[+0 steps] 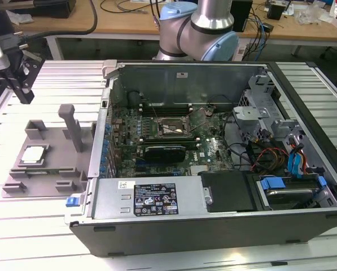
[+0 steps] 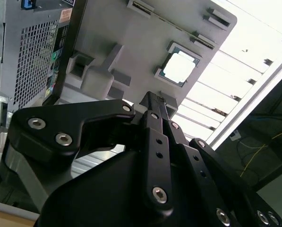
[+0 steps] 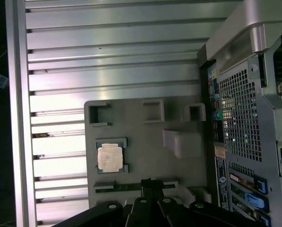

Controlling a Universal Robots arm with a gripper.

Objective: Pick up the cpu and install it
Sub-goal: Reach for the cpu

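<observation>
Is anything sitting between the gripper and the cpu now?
Nothing visible does. The small square silver-topped cpu lies uncovered in its recess on the grey plastic fixture plate, in open sight of the gripper in both wrist views. The plate's upright grey post stands to one side.

Cpu (image 3: 109,157): shiny silver-grey metal top. Fixture plate (image 3: 145,137) under the cpu: matt grey plastic. Table (image 3: 107,47): ribbed, brushed metal slats. Gripper (image 2: 152,100): matt black, bright screw heads.
</observation>
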